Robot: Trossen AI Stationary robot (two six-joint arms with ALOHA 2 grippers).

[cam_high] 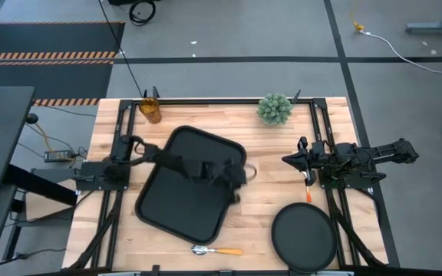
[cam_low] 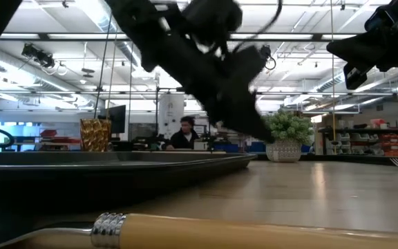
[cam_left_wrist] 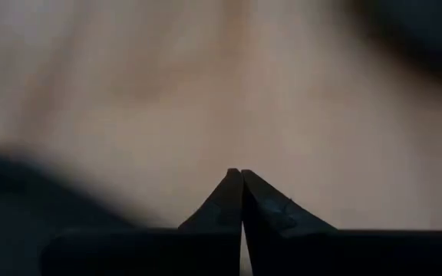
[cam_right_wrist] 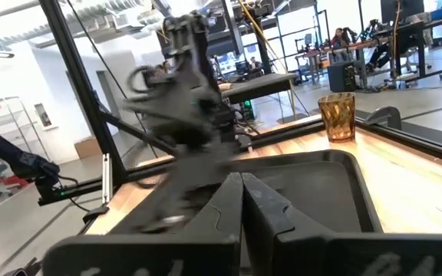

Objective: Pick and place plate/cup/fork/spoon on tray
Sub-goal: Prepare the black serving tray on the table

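Note:
The black tray [cam_high: 179, 203] lies askew on the table's left middle. My left gripper [cam_high: 249, 172] is shut and empty, low over the wood just off the tray's right rim; it also shows in the left wrist view [cam_left_wrist: 242, 175]. My right gripper [cam_high: 285, 159] is shut and empty, raised at the right, pointing toward the tray [cam_right_wrist: 321, 176]. The fork [cam_high: 308, 192] lies on the table under the right arm. The round plate [cam_high: 304, 230] lies flat at the front right. The spoon [cam_high: 217, 251] lies by the near edge. The amber cup [cam_high: 151, 110] stands at the far left.
A spiky green plant [cam_high: 275, 109] stands at the far edge, right of the middle. Bare wood shows between the tray and the right arm. Black frame rails run along the table's left, right and far sides. A person sits in the room beyond the table [cam_low: 185, 133].

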